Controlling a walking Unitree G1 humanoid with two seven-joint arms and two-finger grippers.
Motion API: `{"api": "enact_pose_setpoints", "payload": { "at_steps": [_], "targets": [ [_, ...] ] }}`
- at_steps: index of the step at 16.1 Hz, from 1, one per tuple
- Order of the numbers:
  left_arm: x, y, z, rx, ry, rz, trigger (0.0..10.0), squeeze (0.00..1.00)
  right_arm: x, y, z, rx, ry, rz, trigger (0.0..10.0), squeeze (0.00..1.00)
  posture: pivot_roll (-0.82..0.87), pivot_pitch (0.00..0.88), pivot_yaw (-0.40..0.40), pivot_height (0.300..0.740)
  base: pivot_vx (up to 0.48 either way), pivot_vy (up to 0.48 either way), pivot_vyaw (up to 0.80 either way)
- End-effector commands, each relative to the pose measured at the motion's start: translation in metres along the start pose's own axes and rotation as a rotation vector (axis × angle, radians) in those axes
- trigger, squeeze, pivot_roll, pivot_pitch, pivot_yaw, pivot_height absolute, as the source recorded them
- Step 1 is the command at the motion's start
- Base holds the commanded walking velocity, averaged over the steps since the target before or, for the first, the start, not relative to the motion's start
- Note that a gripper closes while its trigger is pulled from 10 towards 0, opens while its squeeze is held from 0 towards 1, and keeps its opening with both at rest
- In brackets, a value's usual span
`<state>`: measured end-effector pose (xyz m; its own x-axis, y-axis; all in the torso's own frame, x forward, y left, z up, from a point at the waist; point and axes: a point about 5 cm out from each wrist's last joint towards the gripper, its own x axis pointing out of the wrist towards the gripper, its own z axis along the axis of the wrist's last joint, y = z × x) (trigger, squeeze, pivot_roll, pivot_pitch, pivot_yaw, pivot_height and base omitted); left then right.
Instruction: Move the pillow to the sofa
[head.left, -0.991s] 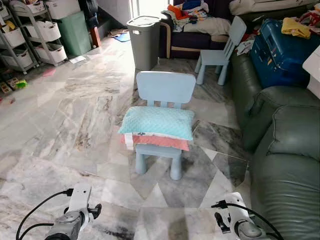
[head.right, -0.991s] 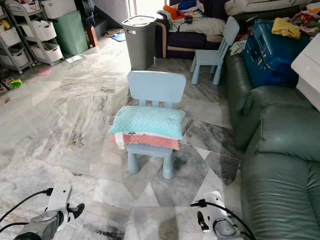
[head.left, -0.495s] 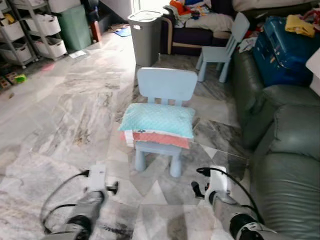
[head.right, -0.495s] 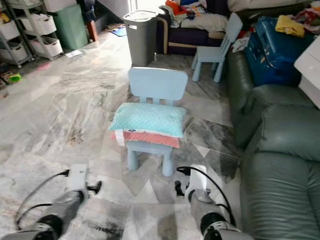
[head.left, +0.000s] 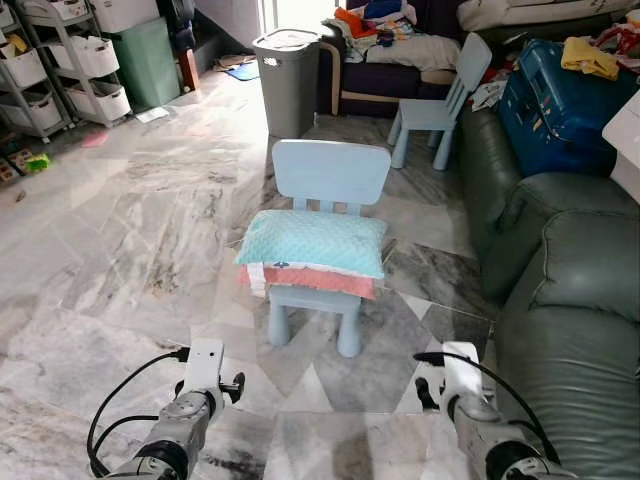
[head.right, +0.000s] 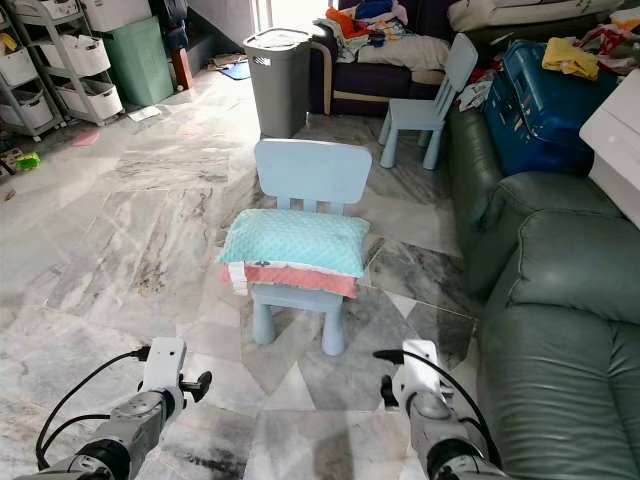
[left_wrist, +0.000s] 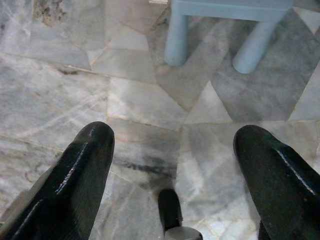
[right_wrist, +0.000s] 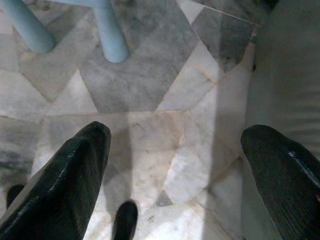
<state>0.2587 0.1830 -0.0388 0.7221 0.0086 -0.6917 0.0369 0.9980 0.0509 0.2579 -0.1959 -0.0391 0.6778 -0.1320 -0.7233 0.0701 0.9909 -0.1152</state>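
Observation:
A light turquoise pillow (head.left: 313, 243) with a coral underside lies flat on the seat of a small pale blue child's chair (head.left: 331, 172) in the middle of the marble floor. The dark green leather sofa (head.left: 575, 300) runs along the right, its near cushions bare. My left arm (head.left: 203, 372) is low in front of the chair, to its left. My right arm (head.left: 461, 375) is low to its right, close to the sofa's base. The left gripper (left_wrist: 172, 135) is open over floor tiles near the chair legs. The right gripper (right_wrist: 178, 131) is open above the floor beside the sofa.
A grey lidded bin (head.left: 291, 80) stands behind the chair. A second blue chair (head.left: 440, 95) and a dark couch piled with clothes (head.left: 400, 45) are at the back. A blue suitcase (head.left: 560, 105) rests on the sofa's far end. Shelves with bins (head.left: 60, 70) line the left.
Both arms have risen from the bottom edge and reached forward towards the chair. In the last half second the right arm moved right, towards the sofa. The pillow has not moved.

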Motion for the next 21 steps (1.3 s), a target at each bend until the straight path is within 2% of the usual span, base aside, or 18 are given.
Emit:
{"api": "enact_pose_setpoints", "payload": {
  "at_steps": [1, 2, 4, 6, 8, 11, 12, 13, 18, 19, 21],
  "targets": [
    [-0.001, 0.008, -0.003, 0.026, 0.0, 0.047, 10.0, 0.0, 0.0, -0.003, -0.002, -0.013, 0.01, 0.001, 10.0, 0.0, -0.03, 0.0, -0.017, 0.74, 0.0, 0.0, 0.0],
    [-0.002, 0.007, -0.005, 0.038, 0.011, 0.019, 10.0, 0.0, 0.0, -0.003, -0.004, -0.016, 0.016, 0.01, 10.0, 0.0, -0.03, 0.0, -0.018, 0.74, 0.0, 0.0, 0.0],
    [-0.002, 0.006, -0.008, -0.044, 0.019, -0.003, 10.0, 0.0, -0.001, -0.001, -0.007, -0.026, 0.021, 0.025, 10.0, 0.0, -0.03, 0.0, -0.019, 0.74, 0.0, 0.0, 0.0],
    [-0.002, 0.003, -0.008, -0.048, 0.007, -0.02, 10.0, 0.0, -0.001, 0.002, -0.011, -0.025, 0.029, 0.047, 10.0, 0.0, -0.03, 0.0, -0.021, 0.74, 0.0, 0.0, 0.0],
    [-0.002, 0.005, -0.009, -0.101, 0.006, -0.011, 10.0, 0.0, -0.002, 0.005, -0.013, -0.05, 0.036, 0.07, 10.0, 0.0, -0.03, 0.0, -0.02, 0.74, 0.0, 0.0, 0.0],
    [-0.003, 0.007, -0.011, -0.117, 0.011, -0.009, 10.0, 0.0, -0.002, 0.004, -0.013, -0.084, 0.024, 0.044, 10.0, 0.0, -0.03, 0.0, -0.022, 0.74, 0.0, 0.0, 0.0],
    [-0.003, 0.008, -0.012, -0.129, 0.012, -0.008, 10.0, 0.0, -0.002, 0.004, -0.013, -0.022, 0.024, 0.045, 10.0, 0.0, -0.03, 0.0, -0.023, 0.74, 0.0, 0.0, 0.0],
    [-0.003, 0.008, -0.012, -0.129, 0.013, -0.007, 10.0, 0.0, -0.002, 0.004, -0.013, -0.006, 0.02, 0.046, 10.0, 0.0, -0.03, 0.0, -0.023, 0.74, 0.0, 0.0, 0.0],
    [-0.004, 0.009, -0.013, -0.127, 0.015, -0.013, 10.0, 0.0, -0.002, 0.005, -0.01, -0.04, -0.004, 0.036, 10.0, 0.0, -0.03, 0.0, -0.018, 0.74, 0.165, 0.269, 0.0],
    [-0.004, 0.009, -0.013, -0.125, 0.015, -0.013, 10.0, 0.0, -0.002, 0.004, -0.012, -0.099, -0.002, 0.02, 10.0, 0.0, -0.03, 0.0, -0.017, 0.74, 0.0, 0.42, 0.0],
    [-0.004, 0.01, -0.013, -0.121, 0.016, -0.012, 10.0, 0.0, -0.002, 0.005, -0.014, -0.11, 0.0, 0.037, 10.0, 0.0, -0.03, 0.0, -0.015, 0.74, 0.12, 0.416, 0.0]
  ]
}}
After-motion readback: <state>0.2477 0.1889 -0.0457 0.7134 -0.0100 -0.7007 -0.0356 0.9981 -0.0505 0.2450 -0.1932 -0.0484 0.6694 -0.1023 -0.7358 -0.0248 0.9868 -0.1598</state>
